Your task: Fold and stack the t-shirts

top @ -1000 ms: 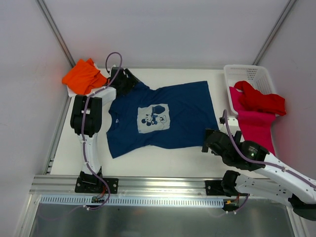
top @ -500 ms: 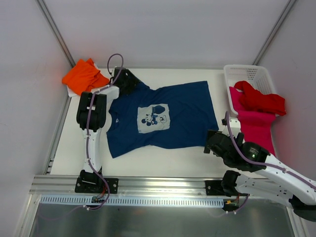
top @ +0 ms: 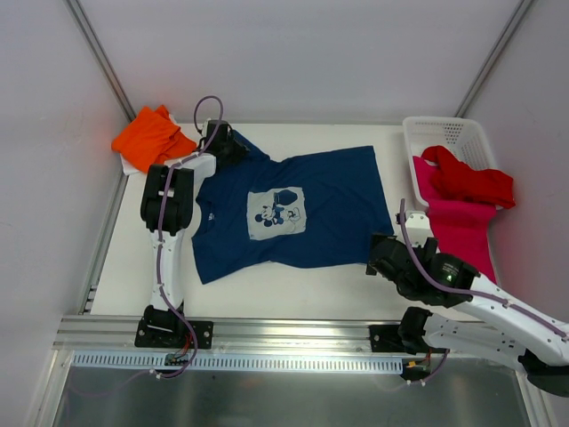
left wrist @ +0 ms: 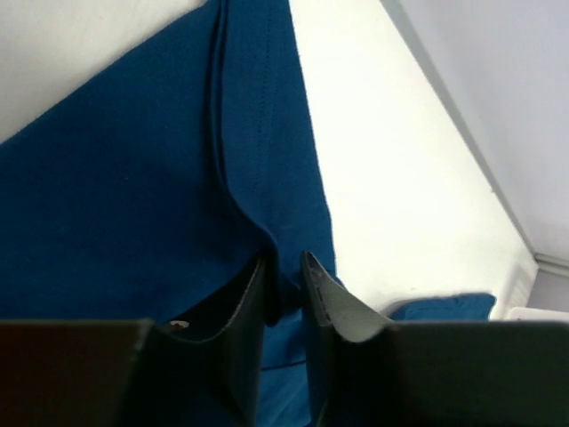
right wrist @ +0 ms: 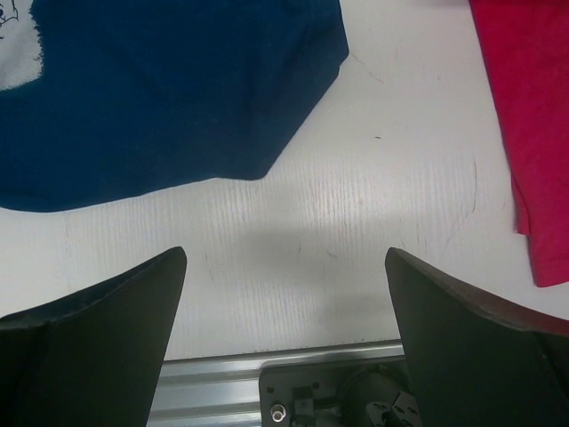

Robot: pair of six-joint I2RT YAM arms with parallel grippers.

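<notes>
The navy blue t-shirt (top: 338, 205) lies spread flat on the white table, its pale mouse print (top: 276, 213) facing up. My left gripper (top: 233, 147) is at the shirt's far-left sleeve. In the left wrist view a raised fold of the navy cloth (left wrist: 133, 178) is pinched between the two dark fingers (left wrist: 222, 311) of the left gripper (left wrist: 284, 276). My right gripper (top: 382, 256) hovers wide open just off the shirt's near-right corner (right wrist: 178, 89); only bare table lies between the fingers of the right gripper (right wrist: 284, 267).
An orange t-shirt (top: 151, 138) lies bunched at the far-left corner. The white mesh basket (top: 444, 133) stands at the far right, with a red t-shirt (top: 467, 182) and a magenta-pink one (top: 458, 227) spilling over its near side. The pink cloth (right wrist: 524, 107) lies right of my right gripper.
The left gripper's fingers have closed onto the navy sleeve. The left arm shifted slightly to the right. The right arm has barely moved.
</notes>
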